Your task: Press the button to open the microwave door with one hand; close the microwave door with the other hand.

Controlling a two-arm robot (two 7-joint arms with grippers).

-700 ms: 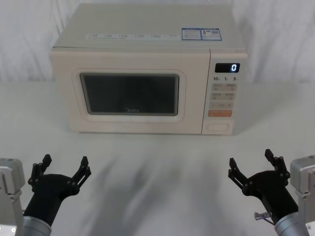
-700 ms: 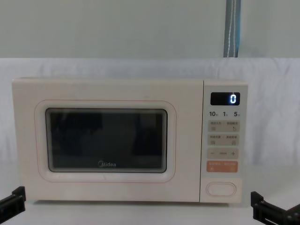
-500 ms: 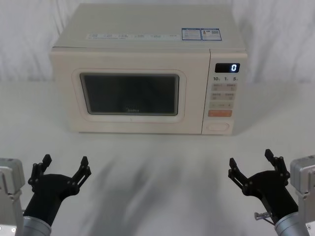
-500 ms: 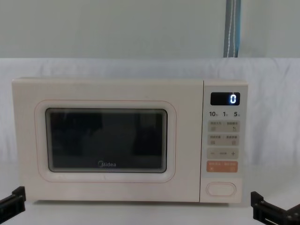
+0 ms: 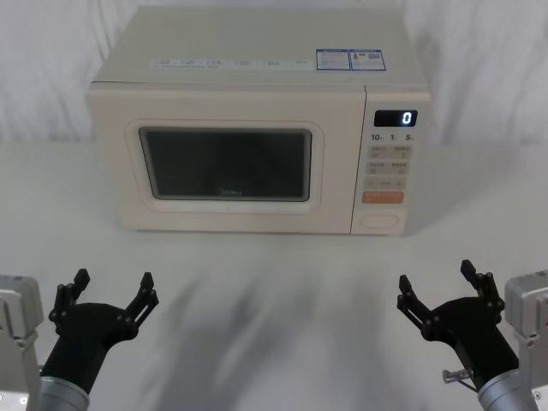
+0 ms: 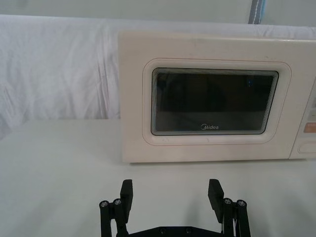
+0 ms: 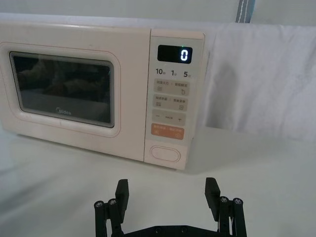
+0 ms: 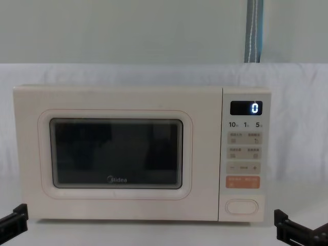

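White-draped table (image 5: 274, 300). My left gripper (image 5: 110, 296) sits low, claws wide; microwave door (image 5: 224, 163) shut, centre-back; button (image 5: 379, 221) at the panel's bottom; right gripper (image 5: 438, 285) low, wide too. Risk: spread claws clip the orange key (image 5: 382, 197) just above the button.

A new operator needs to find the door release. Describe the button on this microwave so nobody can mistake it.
Start at the cream microwave and go to the control panel on its right side, under the lit display. The button sits at the very bottom: a wide, plain cream oval, directly below the orange rectangular key and larger than the small beige keys above.
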